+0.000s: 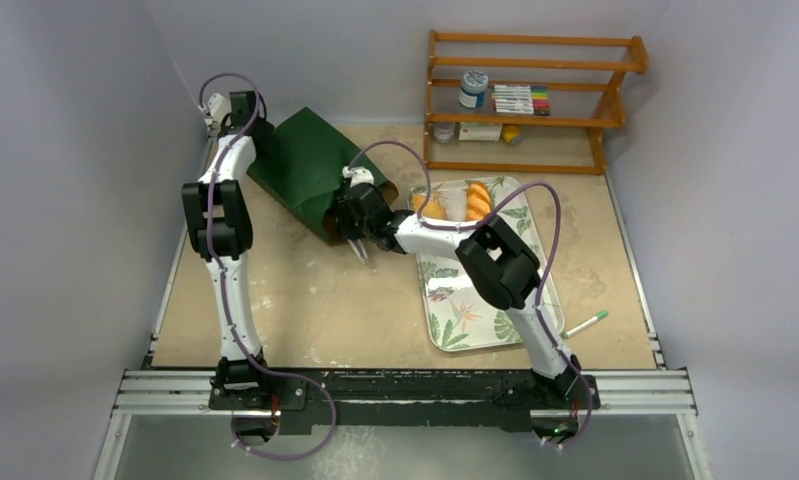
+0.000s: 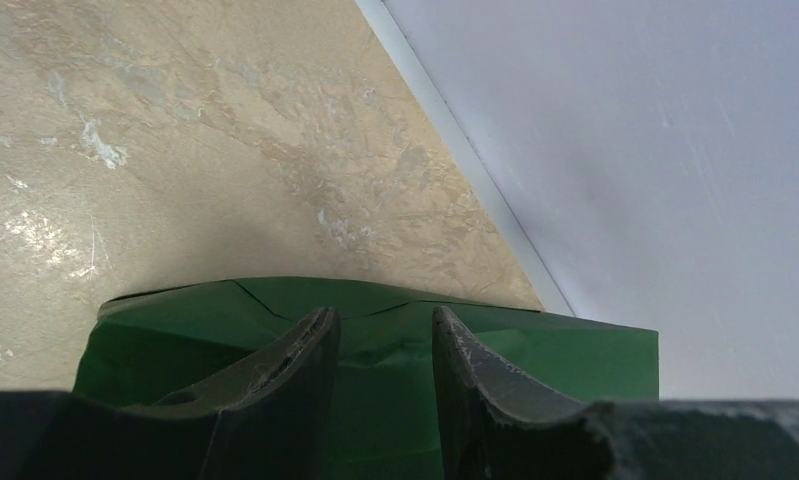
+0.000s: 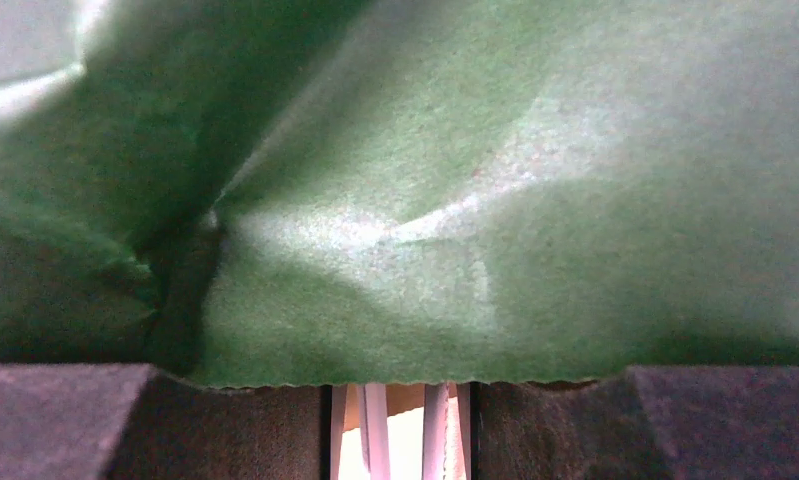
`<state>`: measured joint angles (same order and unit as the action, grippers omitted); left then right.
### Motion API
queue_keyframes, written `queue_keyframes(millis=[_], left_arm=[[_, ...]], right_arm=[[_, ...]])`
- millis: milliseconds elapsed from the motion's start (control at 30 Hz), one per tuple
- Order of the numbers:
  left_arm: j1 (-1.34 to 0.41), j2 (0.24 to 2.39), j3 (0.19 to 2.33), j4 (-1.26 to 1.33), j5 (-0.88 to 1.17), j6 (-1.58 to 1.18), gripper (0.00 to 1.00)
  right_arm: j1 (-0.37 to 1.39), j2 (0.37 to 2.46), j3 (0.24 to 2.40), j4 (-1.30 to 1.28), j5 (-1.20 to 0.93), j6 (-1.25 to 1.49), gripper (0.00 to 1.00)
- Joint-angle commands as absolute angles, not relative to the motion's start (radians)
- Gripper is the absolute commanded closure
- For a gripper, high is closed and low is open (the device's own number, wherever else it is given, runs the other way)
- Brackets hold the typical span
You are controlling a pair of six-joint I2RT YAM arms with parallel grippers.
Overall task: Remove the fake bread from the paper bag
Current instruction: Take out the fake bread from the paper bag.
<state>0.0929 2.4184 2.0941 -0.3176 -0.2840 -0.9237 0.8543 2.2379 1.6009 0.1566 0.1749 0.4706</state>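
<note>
Two arms rise from the rail [image 1: 405, 385] at the bottom of the overhead view. The right arm climbs from lower right, folds at the elbow over the leaf-patterned tray [image 1: 455, 310] and stretches left. The right gripper [image 1: 359, 240] sits at the open end of the paper bag [image 1: 305, 160], just left of centre. Its own camera shows green paper draped across the lens (serrated edge at the bottom), so I cannot tell how its fingers stand. The left arm runs nearly straight up the left side. The left gripper [image 2: 380, 325] is over the bag's closed far end, fingers [image 2: 295, 360] a narrow gap apart with green showing between. Whether they pinch the paper I cannot tell.

A green pen [image 1: 585, 323] lies on the beige, scuffed table [image 1: 305, 300] right of the tray. Fake bread [image 1: 478, 200], two orange pieces, rests at the tray's far end, near the bag's mouth. At upper right a wooden shelf [image 1: 535, 100] stands against pale grey walls.
</note>
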Motion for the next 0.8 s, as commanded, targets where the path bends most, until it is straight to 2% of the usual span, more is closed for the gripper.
queue_keyframes(millis=[0,767], left_arm=[[0.080,2.370,2.064,-0.349,-0.260,-0.916,0.60],[0.085,2.397,2.045,-0.304,-0.222,-0.927,0.60]], right_arm=[[0.864,2.217,1.664,0.186,0.259,0.466,0.60],[0.861,2.361,1.875,0.101,0.285,0.384,0.57]])
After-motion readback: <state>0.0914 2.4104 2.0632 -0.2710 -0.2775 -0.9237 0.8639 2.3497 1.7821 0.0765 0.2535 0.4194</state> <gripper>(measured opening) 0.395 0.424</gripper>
